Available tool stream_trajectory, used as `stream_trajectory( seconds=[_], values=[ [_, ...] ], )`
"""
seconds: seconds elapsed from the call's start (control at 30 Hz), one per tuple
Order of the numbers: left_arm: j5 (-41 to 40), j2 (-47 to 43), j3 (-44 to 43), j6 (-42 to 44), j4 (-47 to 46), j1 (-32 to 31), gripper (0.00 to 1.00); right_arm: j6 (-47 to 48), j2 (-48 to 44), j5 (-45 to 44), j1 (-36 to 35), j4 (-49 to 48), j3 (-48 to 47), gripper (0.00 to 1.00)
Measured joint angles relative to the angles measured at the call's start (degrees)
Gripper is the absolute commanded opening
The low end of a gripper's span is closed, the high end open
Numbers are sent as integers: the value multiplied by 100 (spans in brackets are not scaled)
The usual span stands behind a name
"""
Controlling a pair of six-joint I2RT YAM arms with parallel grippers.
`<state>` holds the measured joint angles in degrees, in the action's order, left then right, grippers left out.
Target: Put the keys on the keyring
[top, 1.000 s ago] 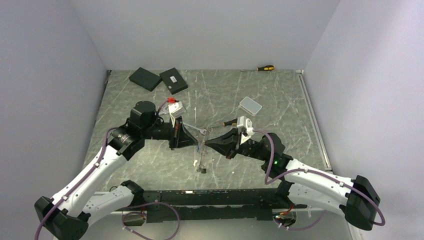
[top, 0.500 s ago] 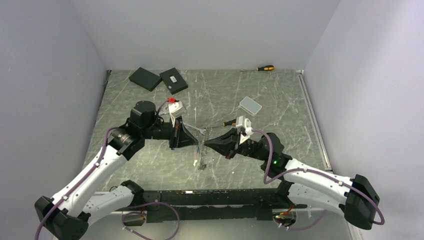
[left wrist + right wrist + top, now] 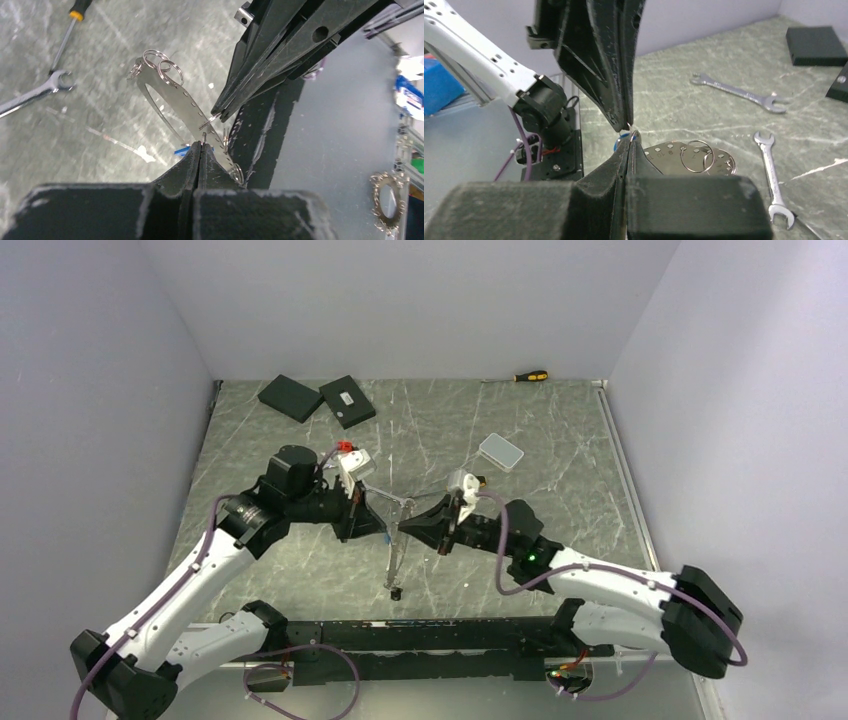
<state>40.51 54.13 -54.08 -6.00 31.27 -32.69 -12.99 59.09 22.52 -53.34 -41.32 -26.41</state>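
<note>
My left gripper [image 3: 387, 525] and right gripper [image 3: 403, 527] meet tip to tip above the table's middle, both shut. Each pinches the thin wire of the keyring [image 3: 632, 134], seen at my left fingertips [image 3: 203, 135] too. I cannot tell whether both hold the same ring. A flat silver perforated plate [image 3: 175, 97] with small rings hangs from it, trailing down [image 3: 393, 562]. Two keys, slim silver spanners [image 3: 736, 91] [image 3: 773, 180], lie loose on the table beyond the plate. One of them shows in the left wrist view [image 3: 32, 95].
Two black boxes [image 3: 290, 397] [image 3: 347, 400] lie at the back left and a small white box [image 3: 500, 451] right of centre. One yellow-and-black screwdriver [image 3: 530, 375] lies by the back wall, another [image 3: 75, 12] near the spanner. The black base rail [image 3: 400, 635] runs along the near edge.
The right arm has shifted left and the meeting point of the fingertips moved slightly left with it. The hanging plate now reaches lower toward the near edge.
</note>
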Motion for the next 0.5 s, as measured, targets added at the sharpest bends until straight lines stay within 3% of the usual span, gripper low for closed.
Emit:
stream_trajectory(
  seconds=[0.17,0.3,0.5],
  values=[
    [-776,-63,-66,254,584,0,0,11,975,61,0,-267,-310,0],
    [-1888,-400,-81,378,1010,0,0,13,1628,140,0,-579,-730,0],
    [-3049,-778,-90,411,1231,4,0,-46,2072,46,2,-1281,-782,0]
  ],
)
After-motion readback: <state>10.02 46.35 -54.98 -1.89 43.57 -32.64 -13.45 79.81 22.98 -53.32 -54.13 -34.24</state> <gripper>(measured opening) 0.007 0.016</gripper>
